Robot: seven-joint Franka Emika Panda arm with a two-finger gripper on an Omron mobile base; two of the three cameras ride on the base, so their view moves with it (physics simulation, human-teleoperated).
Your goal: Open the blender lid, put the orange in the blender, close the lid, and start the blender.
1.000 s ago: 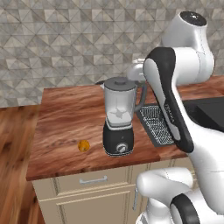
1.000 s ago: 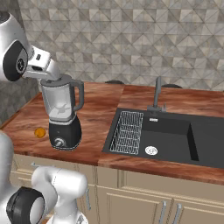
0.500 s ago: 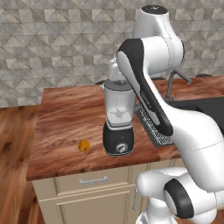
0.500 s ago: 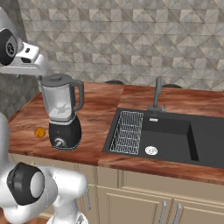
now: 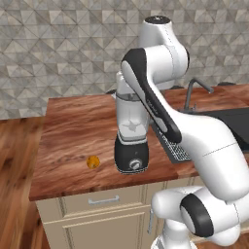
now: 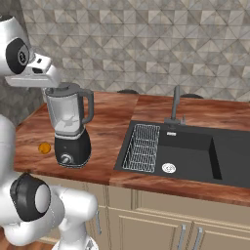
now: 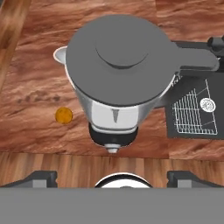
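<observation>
Glossy white rounded arm segments, dark grey joint bands and caps, bulbous white base, small dark fingertips (image 7: pixel 41 177)

A black sink (image 6: pixel 195 154) sits at three o'clock in the wooden counter (image 6: pixel 112 127), a wire rack (image 6: pixel 142 147) in its nine o'clock end, faucet (image 6: pixel 175 105) behind at twelve.

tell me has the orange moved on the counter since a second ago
No. The orange lies on the counter just left of the blender base, the same spot as before.
</observation>
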